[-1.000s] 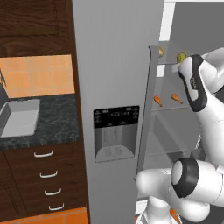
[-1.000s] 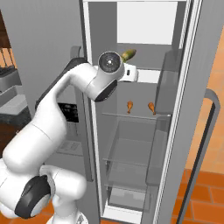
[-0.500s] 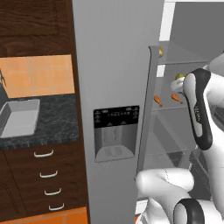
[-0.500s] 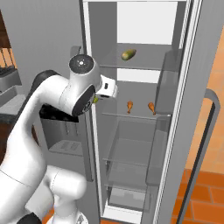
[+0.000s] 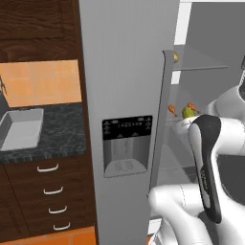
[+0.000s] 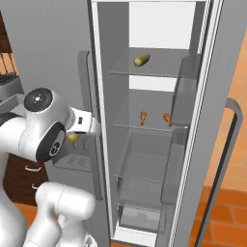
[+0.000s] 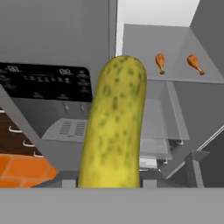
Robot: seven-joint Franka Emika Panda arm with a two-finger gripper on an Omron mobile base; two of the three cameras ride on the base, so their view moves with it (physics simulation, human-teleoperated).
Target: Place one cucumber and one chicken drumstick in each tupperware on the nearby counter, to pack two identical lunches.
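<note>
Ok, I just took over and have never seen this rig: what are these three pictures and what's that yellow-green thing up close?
A white robot arm stands on a driving base at an open fridge. Two pictures come from base cameras, behind the arm to its left and right; the third looks along its hand. The close thing is a cucumber, and the gripper is shut on it. In the fridge, another cucumber lies on an upper shelf and two drumsticks on the shelf below. At far left, a grey tupperware sits on the black counter.
</note>
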